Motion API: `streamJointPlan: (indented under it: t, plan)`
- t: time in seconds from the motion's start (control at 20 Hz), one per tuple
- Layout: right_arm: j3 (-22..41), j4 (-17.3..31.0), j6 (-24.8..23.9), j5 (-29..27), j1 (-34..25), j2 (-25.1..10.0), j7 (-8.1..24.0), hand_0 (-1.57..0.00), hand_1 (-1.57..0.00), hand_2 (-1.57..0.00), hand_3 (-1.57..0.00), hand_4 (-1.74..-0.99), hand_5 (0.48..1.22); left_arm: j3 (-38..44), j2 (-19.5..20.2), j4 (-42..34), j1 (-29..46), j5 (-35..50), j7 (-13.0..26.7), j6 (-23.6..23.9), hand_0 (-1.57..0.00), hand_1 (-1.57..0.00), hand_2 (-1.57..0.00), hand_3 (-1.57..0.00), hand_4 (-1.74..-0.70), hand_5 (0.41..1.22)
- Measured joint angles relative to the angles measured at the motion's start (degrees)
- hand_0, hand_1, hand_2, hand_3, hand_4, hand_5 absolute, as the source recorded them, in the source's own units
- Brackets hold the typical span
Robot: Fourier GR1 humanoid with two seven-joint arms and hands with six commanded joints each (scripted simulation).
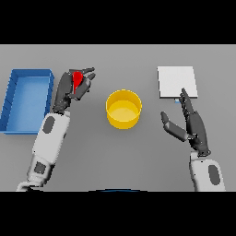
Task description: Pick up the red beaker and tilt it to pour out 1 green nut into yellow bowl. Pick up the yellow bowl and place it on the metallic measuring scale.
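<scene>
Left hand has its fingers wrapped round the red beaker, off to the left of the yellow bowl.
Tilt from there and the nut likely misses onto the table; right hand waits, fingers spread.

No readable text, label, number or sign appears on anything in view.
</scene>
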Motion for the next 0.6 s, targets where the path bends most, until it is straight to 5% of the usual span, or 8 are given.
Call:
streamJointPlan:
  t: [0.6]
  plan:
    - [0.5,0.8,-0.16,0.43,0.08,0.86,0.73,0.0,0.0,0.0,0.0,-1.272,0.689,-13.33,8.76,-4.69,-5.15,-11.01,11.93,-2.71,-1.57,-1.57,-1.57,-1.57,-1.7,1.127]
